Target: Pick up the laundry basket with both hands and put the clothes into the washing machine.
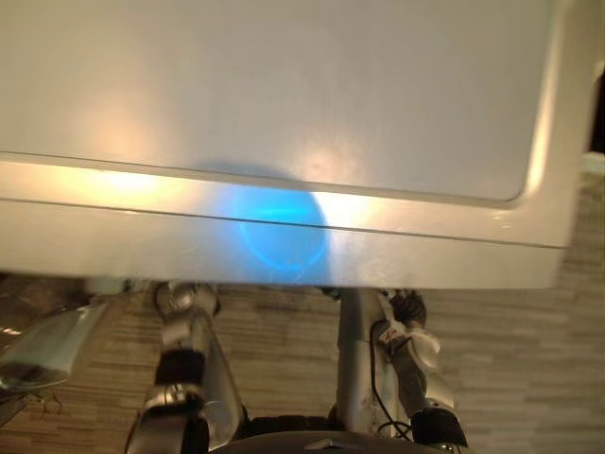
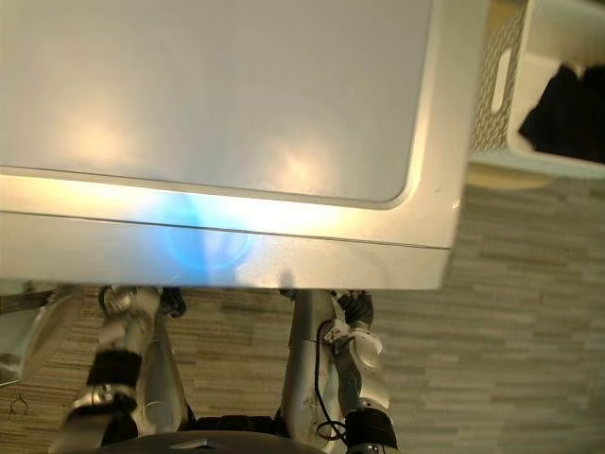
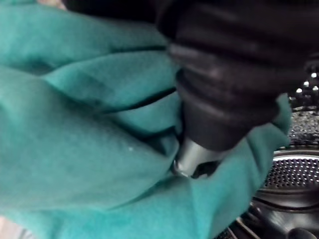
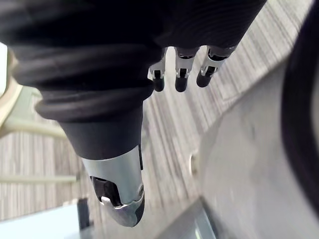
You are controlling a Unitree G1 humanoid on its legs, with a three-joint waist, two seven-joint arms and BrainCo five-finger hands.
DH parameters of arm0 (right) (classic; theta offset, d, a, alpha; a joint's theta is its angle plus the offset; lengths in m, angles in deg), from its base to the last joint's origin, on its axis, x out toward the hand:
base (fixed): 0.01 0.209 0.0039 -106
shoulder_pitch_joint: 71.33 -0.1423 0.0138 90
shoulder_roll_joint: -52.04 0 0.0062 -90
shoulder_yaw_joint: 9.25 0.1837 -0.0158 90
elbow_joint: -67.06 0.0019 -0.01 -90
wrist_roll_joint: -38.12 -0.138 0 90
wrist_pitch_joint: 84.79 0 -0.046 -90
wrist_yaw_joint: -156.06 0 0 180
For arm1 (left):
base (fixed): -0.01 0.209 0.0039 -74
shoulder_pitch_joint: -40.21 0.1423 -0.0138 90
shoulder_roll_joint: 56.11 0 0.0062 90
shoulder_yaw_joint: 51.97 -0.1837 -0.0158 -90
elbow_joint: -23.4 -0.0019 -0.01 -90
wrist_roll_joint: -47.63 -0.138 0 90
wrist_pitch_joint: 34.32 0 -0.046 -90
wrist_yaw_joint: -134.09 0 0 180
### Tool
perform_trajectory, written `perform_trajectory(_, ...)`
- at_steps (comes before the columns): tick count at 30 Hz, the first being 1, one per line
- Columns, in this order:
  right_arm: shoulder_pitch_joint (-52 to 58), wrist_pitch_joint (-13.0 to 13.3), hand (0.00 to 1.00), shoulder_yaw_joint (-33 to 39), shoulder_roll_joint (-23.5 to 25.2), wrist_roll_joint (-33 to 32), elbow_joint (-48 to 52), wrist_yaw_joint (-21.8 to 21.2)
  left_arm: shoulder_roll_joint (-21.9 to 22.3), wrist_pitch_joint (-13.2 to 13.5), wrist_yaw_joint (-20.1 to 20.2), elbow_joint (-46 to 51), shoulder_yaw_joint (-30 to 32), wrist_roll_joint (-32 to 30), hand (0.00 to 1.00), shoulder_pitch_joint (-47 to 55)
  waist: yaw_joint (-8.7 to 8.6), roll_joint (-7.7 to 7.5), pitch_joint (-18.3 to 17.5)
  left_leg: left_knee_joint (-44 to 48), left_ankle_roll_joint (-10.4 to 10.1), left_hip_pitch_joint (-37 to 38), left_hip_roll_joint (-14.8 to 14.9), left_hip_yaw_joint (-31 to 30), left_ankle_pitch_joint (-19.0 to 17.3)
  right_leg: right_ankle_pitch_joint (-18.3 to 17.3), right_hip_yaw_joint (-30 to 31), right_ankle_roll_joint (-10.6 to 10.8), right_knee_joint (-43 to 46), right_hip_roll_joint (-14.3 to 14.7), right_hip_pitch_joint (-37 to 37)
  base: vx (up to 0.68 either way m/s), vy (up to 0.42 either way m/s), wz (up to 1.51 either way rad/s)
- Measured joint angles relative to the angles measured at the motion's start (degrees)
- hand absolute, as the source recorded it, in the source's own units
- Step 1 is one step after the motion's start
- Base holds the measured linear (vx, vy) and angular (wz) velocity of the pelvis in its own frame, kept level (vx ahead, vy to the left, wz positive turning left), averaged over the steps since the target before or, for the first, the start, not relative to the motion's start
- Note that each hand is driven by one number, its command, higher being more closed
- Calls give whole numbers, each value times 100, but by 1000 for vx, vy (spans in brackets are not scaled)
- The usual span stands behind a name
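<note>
The white washing machine (image 1: 284, 95) has its top panel across the upper part of both eye views. Both my arms reach down in front of it, under its front edge. In the left wrist view my left hand (image 3: 192, 159) is sunk in a teal garment (image 3: 84, 134), with the thumb pinching the gathered folds; the perforated drum (image 3: 296, 172) lies just past it. My right hand (image 4: 117, 191) hangs beside the machine's front (image 4: 249, 169) with straight fingers (image 4: 180, 74) and holds nothing. The white laundry basket (image 2: 499, 85) stands to the machine's right, with dark clothes (image 2: 567, 113) in it.
The machine's open glass door (image 1: 43, 350) swings out at the lower left. Striped wood-look floor (image 2: 510, 322) runs in front of the machine and under the basket. A pale frame (image 4: 20, 129) shows on the floor behind my right hand.
</note>
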Motion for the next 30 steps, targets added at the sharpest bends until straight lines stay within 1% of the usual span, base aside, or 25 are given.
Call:
perform_trajectory(2, 4, 23, 0, 75, -19, -158, -13, 51, -659, 12, -88, -223, 24, 309, 100, -633, -54, -7, 34, 258, 11, -319, 134, 5, -71, 53, 72, -54, 110, 91, -335, -113, -21, -46)
perform_trajectory(3, 13, 43, 0, 129, -14, -273, 29, 116, -1122, 9, -90, -348, 56, 475, 100, -1035, -92, -10, 44, 372, -2, -493, 219, 3, -100, 116, 97, -84, 117, 164, -514, -100, -18, -43)
perform_trajectory(4, 20, 71, 0, 159, 18, -336, 86, 129, -1470, 1, -88, -358, 52, 541, 100, -1342, -124, -12, 51, 435, 1, -629, 279, 13, -104, 168, 127, -90, 107, 222, -650, -113, -21, -52)
perform_trajectory(5, 44, 126, 0, 160, 40, -344, 201, 130, -2028, -3, -65, -356, 52, 515, 100, -1924, -133, -14, 54, 513, -1, -846, 360, 46, -105, 276, 170, -116, 63, 310, -886, -88, -16, -38)
perform_trajectory(6, 43, 137, 0, 158, 41, -345, 210, 127, -2140, -4, -60, -356, 52, 515, 100, -2054, -131, -14, 55, 534, -1, -888, 385, 53, -105, 305, 179, -121, 46, 337, -926, -77, -7, -48)
perform_trajectory(7, 39, 162, 0, 158, 51, -399, 234, 117, -2613, -8, -58, -356, 15, 512, 100, -2569, -113, -14, 54, 575, 0, -1012, 477, 103, -105, 408, 209, -139, -40, 433, -1069, -60, 13, -43)
perform_trajectory(8, 39, 188, 0, 157, 53, -470, 219, 111, -2978, -15, -57, -358, -54, 510, 100, -2980, -102, -14, 54, 603, 2, -1083, 546, 121, -106, 485, 213, -152, -119, 482, -1125, -61, 31, -53)
perform_trajectory(9, 36, 180, 0, 109, 65, -549, 176, 104, -3090, 226, -3, -265, 69, 453, 100, -3296, -121, -47, 54, 636, 3, -1104, 608, 113, -107, 556, 215, -152, -186, 554, -1116, -41, 35, -34)
perform_trajectory(10, 155, 213, 0, 133, 163, -620, 173, 67, -3131, 324, -26, -84, 59, 342, 100, -3359, -125, -78, 48, 639, -4, -1140, 624, 109, -100, 620, 199, -169, -251, 579, -1124, -44, 30, -21)
perform_trajectory(11, 254, 282, 0, 168, 213, -668, 187, -1, -3228, 306, -72, -71, -106, 328, 100, -3457, -92, -78, 48, 655, -15, -1201, 632, 93, -91, 681, 189, -172, -306, 622, -1149, -57, 19, -12)
perform_trajectory(12, 303, 306, 0, 174, 212, -699, 172, -52, -3235, 300, -87, -53, -104, 325, 100, -3568, -87, -84, 44, 688, -16, -1252, 635, 85, -89, 745, 193, -175, -352, 640, -1175, -82, 27, -10)
perform_trajectory(13, 359, 320, 0, 169, 200, -757, 167, -81, -3260, 310, -207, 11, -107, 280, 100, -3681, -92, -84, 44, 731, -6, -1331, 633, 80, -84, 789, 200, -175, -372, 637, -1228, -95, 39, -9)
perform_trajectory(14, 402, 309, 0, 204, 212, -776, 157, -133, -3341, 391, -386, 194, -124, 273, 100, -3737, -129, -87, 42, 805, 21, -1448, 628, 37, -76, 861, 197, -171, -389, 635, -1282, -67, 34, -5)
perform_trajectory(15, 444, 308, 0, 222, 229, -778, 161, -159, -3387, 429, -456, 200, -164, 270, 100, -3828, -138, -87, 42, 840, 32, -1506, 624, 23, -71, 889, 198, -174, -388, 633, -1315, -85, 38, -3)
perform_trajectory(18, 649, 259, 0, 280, 264, -846, 172, -308, -3506, 670, -965, 306, -204, 174, 100, -4040, -185, -89, 41, 947, 106, -1717, 587, -22, -25, 1034, 183, -189, -387, 610, -1461, -95, 12, -1)
perform_trajectory(19, 712, 254, 0, 291, 278, -887, 172, -308, -3561, 766, -1189, 307, -229, 93, 0, -4067, -207, -89, 41, 961, 129, -1764, 575, -25, -10, 1083, 183, -201, -411, 600, -1487, -67, -2, -2)
perform_trajectory(21, 714, 254, 0, 328, 303, -898, 195, -306, -3638, 770, -1456, 352, -333, -176, 0, -4073, -236, -89, 41, 965, 152, -1805, 570, -26, 11, 1148, 174, -210, -477, 601, -1495, -74, -4, -2)
perform_trajectory(22, 713, 266, 0, 320, 304, -922, 207, -310, -3658, 658, -1648, 374, -472, -702, 0, -4074, -235, -89, 41, 964, 165, -1823, 565, -31, 23, 1169, 171, -200, -498, 599, -1495, -64, -6, 1)
perform_trajectory(23, 713, 266, 0, 320, 304, -964, 211, -310, -3677, 582, -1730, 376, -598, -1016, 0, -4074, -224, -89, 41, 962, 171, -1828, 558, -34, 29, 1174, 166, -201, -502, 590, -1494, -66, -14, 6)
perform_trajectory(24, 712, 273, 0, 320, 303, -999, 224, -314, -3689, 358, -1806, 382, -858, -1705, 0, -4093, -200, -89, 41, 954, 181, -1830, 527, -36, 43, 1179, 159, -207, -497, 557, -1494, -52, -16, 9)
perform_trajectory(25, 712, 301, 0, 308, 303, -1007, 233, -347, -3689, 222, -1742, 379, -1004, -2112, 0, -4114, -183, -89, 41, 950, 187, -1833, 514, -36, 55, 1186, 155, -209, -496, 542, -1493, -62, -22, 8)
perform_trajectory(27, 713, 392, 0, 270, 302, -1025, 242, -430, -3677, 108, -1502, 266, -1076, -2522, 0, -4172, -174, -89, 41, 953, 191, -1841, 513, -47, 61, 1215, 146, -212, -520, 540, -1478, -55, -19, 1)
perform_trajectory(29, 713, 403, 0, 267, 301, -1043, 235, -432, -3617, 51, -1254, -126, -1075, -2575, 0, -4327, -162, -90, 41, 954, 199, -1841, 518, -53, 73, 1257, 137, -220, -595, 548, -1451, -75, -20, -3)
perform_trajectory(30, 713, 403, 0, 250, 302, -1060, 210, -432, -3608, 12, -1084, -461, -1073, -2494, 0, -4416, -162, -89, 41, 959, 202, -1840, 536, -80, 81, 1302, 114, -220, -669, 575, -1402, -94, -22, -8)
